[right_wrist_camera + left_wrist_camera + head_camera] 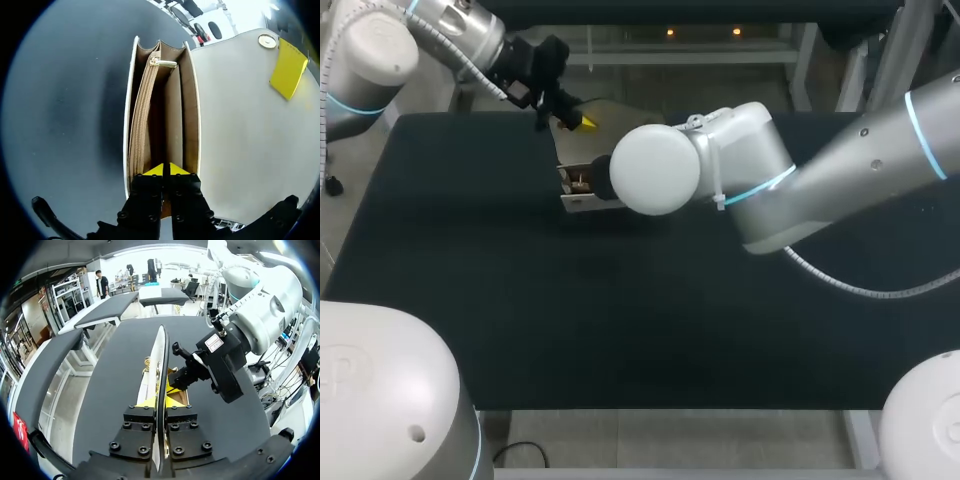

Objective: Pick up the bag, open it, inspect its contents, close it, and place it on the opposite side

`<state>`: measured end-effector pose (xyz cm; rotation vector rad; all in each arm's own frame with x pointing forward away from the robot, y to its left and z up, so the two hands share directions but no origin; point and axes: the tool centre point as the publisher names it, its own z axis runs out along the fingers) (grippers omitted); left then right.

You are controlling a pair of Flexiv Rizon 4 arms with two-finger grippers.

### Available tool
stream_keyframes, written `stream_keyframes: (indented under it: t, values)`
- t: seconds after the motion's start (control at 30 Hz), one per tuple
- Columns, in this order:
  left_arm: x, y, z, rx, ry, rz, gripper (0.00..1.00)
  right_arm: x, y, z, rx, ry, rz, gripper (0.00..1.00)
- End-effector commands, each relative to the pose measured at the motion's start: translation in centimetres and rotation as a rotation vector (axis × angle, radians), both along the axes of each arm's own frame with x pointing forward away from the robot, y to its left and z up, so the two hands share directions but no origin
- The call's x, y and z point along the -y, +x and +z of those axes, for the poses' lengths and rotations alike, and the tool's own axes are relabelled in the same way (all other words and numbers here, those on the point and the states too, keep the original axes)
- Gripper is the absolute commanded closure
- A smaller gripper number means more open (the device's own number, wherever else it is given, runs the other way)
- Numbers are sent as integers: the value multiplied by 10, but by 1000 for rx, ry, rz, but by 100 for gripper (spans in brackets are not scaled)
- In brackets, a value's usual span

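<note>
A small white bag (578, 190) with a tan lining stands open on the black table (470, 280). Its flap (240, 125) is lifted up and back. My left gripper (582, 121) is shut on the flap's edge (160, 365), which runs edge-on between its fingers (161, 402). One of its yellow fingertips (288, 67) lies on the flap's inner face near a gold clasp (266, 41). My right gripper (163, 170) hangs over the bag's open mouth (165, 100) with its tips together and nothing visible between them. A zipped pocket (140, 115) and bare tan compartments show inside. In the head view my right wrist (655, 170) hides that gripper.
The bag sits at the table's far middle, close to the back edge (470, 115). My right arm (840, 170) crosses from the right over the far half of the table.
</note>
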<state>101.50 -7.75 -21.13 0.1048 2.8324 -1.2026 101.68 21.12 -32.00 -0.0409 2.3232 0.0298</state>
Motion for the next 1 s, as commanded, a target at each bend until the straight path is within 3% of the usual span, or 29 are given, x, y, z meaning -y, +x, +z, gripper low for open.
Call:
stream_keyframes:
  t: [0.03,0.13,0.2,0.33,0.53,0.7,0.87,1.0]
  values:
    - [0,6,0,-17,-4,-16,100,2,-1,1,1,1,0,80]
    - [2,5,0,-22,-6,-26,100,3,-1,2,4,-1,0,60]
    - [3,4,-1,-24,-7,-29,100,3,0,1,2,-1,0,54]
    - [4,4,-2,-30,-7,-37,100,2,-1,-2,-7,3,3,52]
    - [5,4,-4,-37,-3,-39,100,1,1,0,-6,5,9,53]
    - [5,3,0,-10,9,-25,100,5,-3,24,66,26,-3,56]
    - [7,1,5,9,16,-17,100,5,-12,52,145,41,2,79]
    - [9,-1,5,18,28,-8,100,6,-20,68,199,49,-3,82]
